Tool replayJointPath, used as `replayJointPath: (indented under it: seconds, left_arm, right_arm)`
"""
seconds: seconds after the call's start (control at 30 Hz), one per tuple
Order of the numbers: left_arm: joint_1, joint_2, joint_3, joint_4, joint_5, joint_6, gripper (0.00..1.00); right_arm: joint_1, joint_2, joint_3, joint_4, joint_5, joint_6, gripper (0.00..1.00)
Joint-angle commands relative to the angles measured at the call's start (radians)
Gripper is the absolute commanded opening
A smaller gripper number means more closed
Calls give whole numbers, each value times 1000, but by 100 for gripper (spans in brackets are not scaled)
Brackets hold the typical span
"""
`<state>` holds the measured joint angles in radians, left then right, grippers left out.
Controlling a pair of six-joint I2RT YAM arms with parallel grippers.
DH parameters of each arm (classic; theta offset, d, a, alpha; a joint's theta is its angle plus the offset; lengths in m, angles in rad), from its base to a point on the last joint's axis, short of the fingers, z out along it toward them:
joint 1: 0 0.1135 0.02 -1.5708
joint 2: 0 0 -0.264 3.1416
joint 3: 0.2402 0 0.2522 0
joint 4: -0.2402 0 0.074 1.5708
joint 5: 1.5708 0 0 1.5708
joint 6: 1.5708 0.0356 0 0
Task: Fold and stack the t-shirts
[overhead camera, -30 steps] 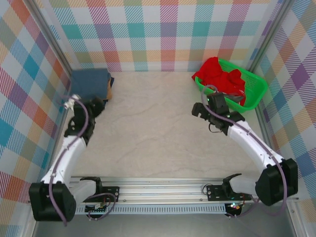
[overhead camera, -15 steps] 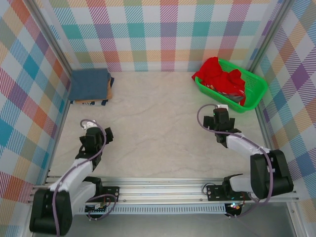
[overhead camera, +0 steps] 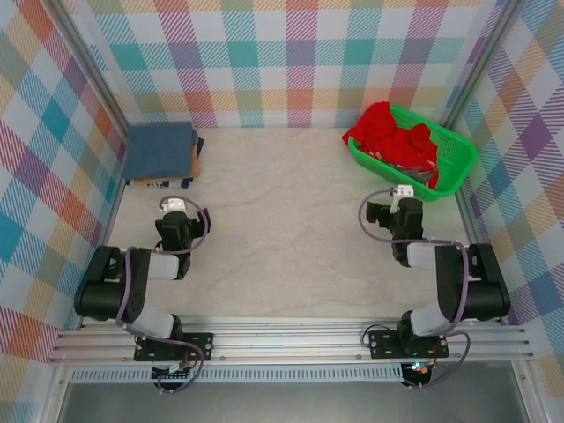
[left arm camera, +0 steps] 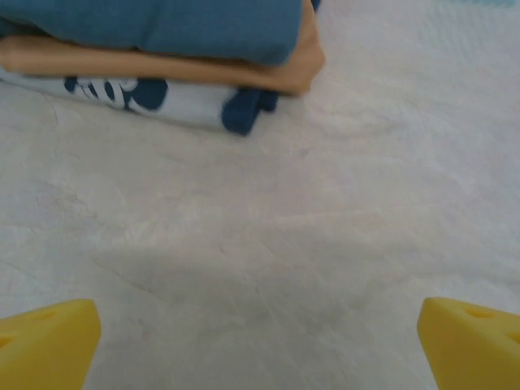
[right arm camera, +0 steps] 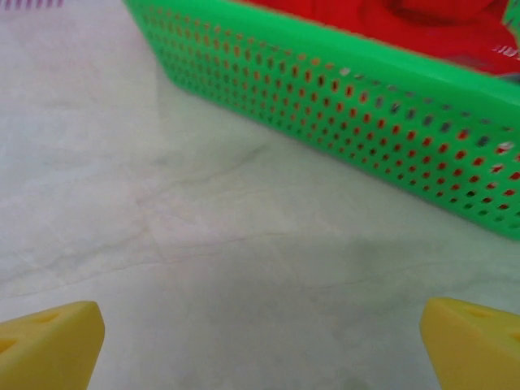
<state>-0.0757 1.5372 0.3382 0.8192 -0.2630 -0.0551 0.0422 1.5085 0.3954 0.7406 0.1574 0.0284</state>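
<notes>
Two claws are hanging low over the desk (overhead camera: 282, 220), both spread wide and gripping nothing. The left claw (left arm camera: 260, 345) is facing the shirts and the right claw (right arm camera: 262, 345) is facing the one green mesh basket (right arm camera: 366, 106). Three folded t-shirts are lying stacked in the far left corner: a slate-blue shirt (left arm camera: 162, 20) on top, a tan shirt (left arm camera: 162, 65) beneath it, and a white printed shirt (left arm camera: 138, 96) lowest. Bright red cloth (overhead camera: 397, 141) is spilling over the basket's rim at far right; I cannot tell how many shirts it is.

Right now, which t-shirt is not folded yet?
The red t-shirt, bunched in the green mesh basket; the slate-blue t-shirt and tan t-shirt lie folded in a stack.
</notes>
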Motion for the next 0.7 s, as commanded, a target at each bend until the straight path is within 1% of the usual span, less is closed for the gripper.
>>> replayJointPath:
  seconds: [0.0,0.03,0.1,0.13,0.43,0.53,0.67]
  left_arm:
    - [3,31,33,84,7,25,100]
    - [-10,27,66,27,-3,37,100]
    - [-15,32,62,35,-3,39,100]
    - [-15,26,67,11,-3,37,100]
    - [-15,28,62,28,-1,41,100]
    - [-15,28,62,26,-1,41,100]
    - [-15,26,61,27,-2,40,100]
  right_arm:
    - [-10,9,-65,219,-48,-3,100]
    - [-8,28,-58,243,-50,-10,100]
    - [-3,24,3,110,-22,3,100]
    - [-7,31,-2,132,-29,4,100]
    - [-7,25,-6,132,-31,0,100]
    - [-14,28,9,106,-95,-11,100]
    - [-15,26,3,112,-94,-13,100]
